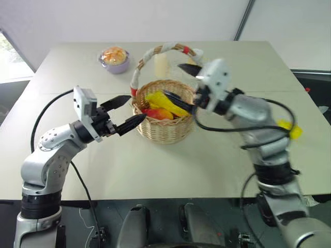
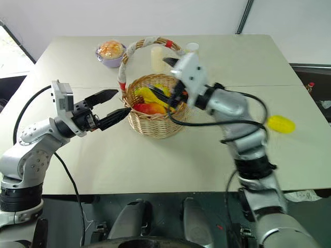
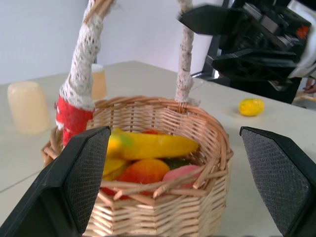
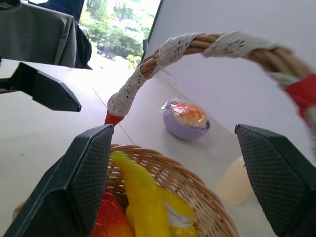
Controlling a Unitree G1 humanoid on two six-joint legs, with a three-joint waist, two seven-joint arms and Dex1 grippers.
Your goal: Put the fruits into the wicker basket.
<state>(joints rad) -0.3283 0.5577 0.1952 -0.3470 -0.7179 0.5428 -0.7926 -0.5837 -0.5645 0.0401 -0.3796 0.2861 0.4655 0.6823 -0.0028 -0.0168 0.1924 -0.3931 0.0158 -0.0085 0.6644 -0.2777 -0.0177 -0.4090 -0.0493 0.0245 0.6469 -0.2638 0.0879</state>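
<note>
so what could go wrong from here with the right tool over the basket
1. The open right tool sits under the taped handle; pulling straight up could snag it and tip the wicker basket.
2. The lemon lies behind the right arm, so a swing back might knock it along the table.
3. The open left tool hangs close to the basket's side and could nudge it.

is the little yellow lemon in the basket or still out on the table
Out. The lemon lies on the table, well off to the right of the wicker basket, which holds the banana.
</note>
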